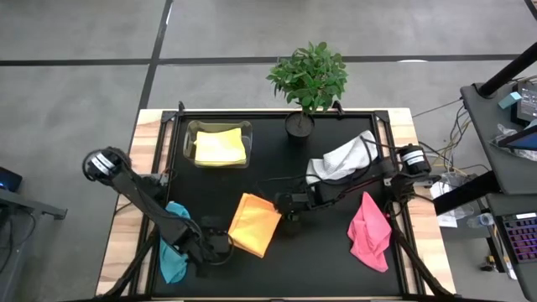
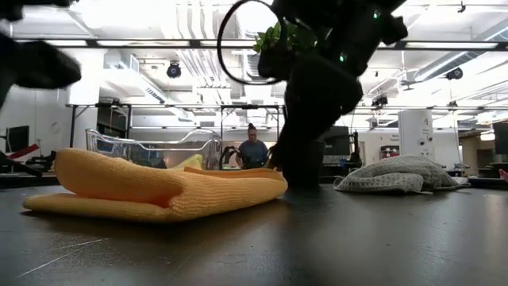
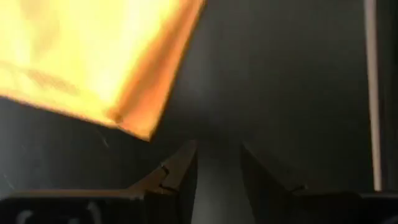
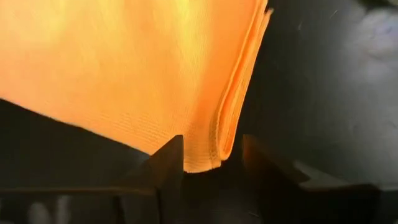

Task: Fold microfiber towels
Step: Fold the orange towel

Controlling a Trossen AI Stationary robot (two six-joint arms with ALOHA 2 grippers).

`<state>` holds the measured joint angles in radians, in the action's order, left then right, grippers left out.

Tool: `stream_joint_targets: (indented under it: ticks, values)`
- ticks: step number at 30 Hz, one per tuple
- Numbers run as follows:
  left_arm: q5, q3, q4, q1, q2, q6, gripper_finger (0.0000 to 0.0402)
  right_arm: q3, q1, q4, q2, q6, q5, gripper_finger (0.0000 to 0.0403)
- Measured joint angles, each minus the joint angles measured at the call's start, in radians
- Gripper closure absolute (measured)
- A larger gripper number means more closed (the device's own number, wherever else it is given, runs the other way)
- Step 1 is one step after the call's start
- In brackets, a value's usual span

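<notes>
1. The orange towel [image 1: 254,223] lies folded near the front edge of the surface [image 1: 310,252], a little left of the middle.
2. It looks soft, light and limp; the stacked layers can slide, so I judge a hold at a corner, pinching all layers, is best.
3. The left pincer [image 3: 217,163] stands apart, empty, just beside the towel's front-left corner.
4. The right pincer [image 4: 211,155] stands apart around the layered corner, not clamped.

We see robotics lab or workshop hall: exposed ceiling ducts [image 2: 198,32] and strip lights, metal racks, person [image 2: 252,149] at workstation behind black table [image 1: 319,252], desk with laptop [image 1: 516,243] and loose cables, grey concrete floor [image 1: 75,75].
</notes>
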<state>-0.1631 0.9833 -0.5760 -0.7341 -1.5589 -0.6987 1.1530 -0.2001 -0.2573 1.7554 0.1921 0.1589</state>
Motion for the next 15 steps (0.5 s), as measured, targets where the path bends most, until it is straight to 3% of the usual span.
stream_joint_targets:
  ticks: [3,7,10,15]
  values:
    - [-0.147,-0.004,0.044,0.001,0.031,0.014,0.0299,0.0,-0.01,0.02,-0.021,0.013,0.033,0.0238]
    - [-0.328,-0.042,0.167,0.012,0.021,0.067,0.0323,-0.027,-0.045,0.149,-0.026,-0.028,0.168,0.0249]
    - [-0.332,-0.078,0.27,0.028,-0.011,0.085,0.0349,-0.08,-0.053,0.399,-0.003,-0.054,0.175,0.0273]
    - [-0.317,-0.112,0.284,0.034,-0.056,0.055,0.0395,-0.144,-0.046,0.775,0.101,-0.058,0.177,0.0329]
